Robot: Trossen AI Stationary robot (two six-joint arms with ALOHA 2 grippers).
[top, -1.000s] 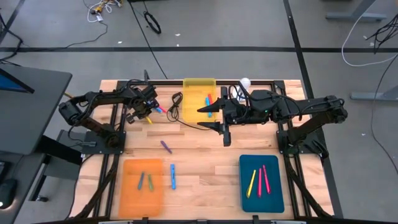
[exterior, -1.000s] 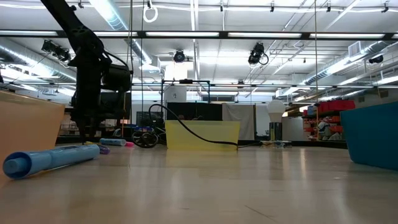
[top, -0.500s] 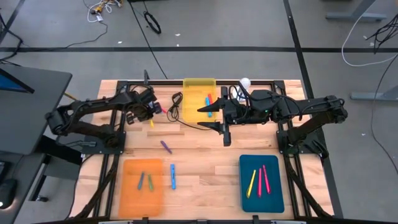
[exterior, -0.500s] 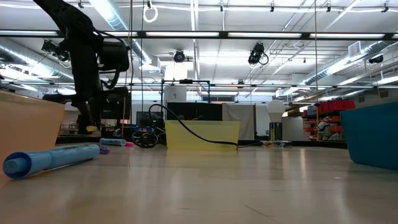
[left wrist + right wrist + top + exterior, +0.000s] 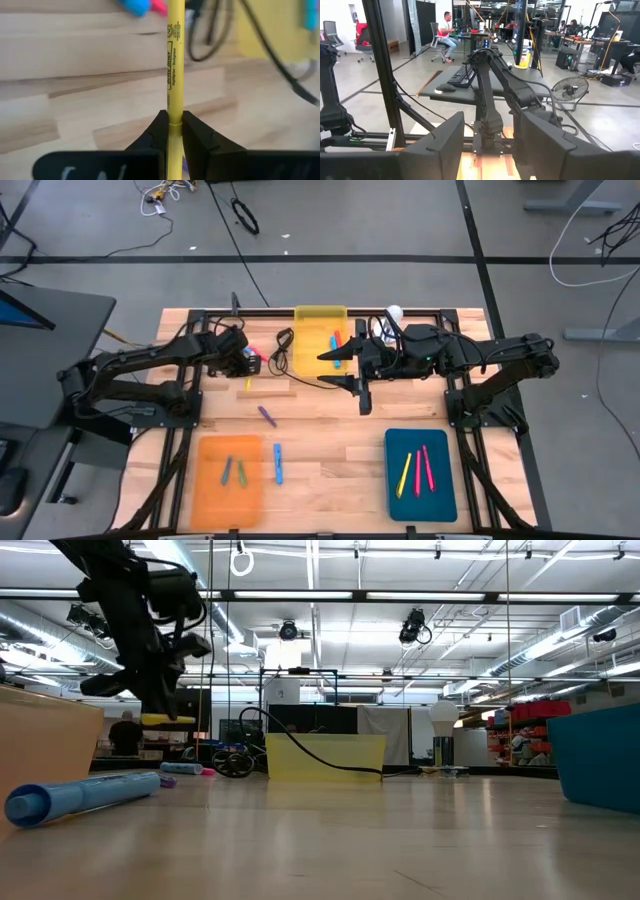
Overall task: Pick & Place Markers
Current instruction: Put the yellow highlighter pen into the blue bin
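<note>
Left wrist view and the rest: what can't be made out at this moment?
- Yellow marker: its lower end and its top are cut off by the left wrist view's edges.
- Blue marker and pink marker: blurred and cut off there.
- Orange tray: contents hidden by its wall in the low view.
- Yellow tray: partly covered by the right arm in the high view.

Both arms are dark, near-black, built of slim jointed links with bulkier housings at the joints. The left arm (image 5: pixel 140 370) and right arm (image 5: pixel 480 355) each rise from a black base bolted on the wooden table (image 5: pixel 320 430), near its outer edges. Thin black cables loop along the links. The fingers (image 5: pixel 200 145) are matte black wedges, tapering to narrow tips.
</note>
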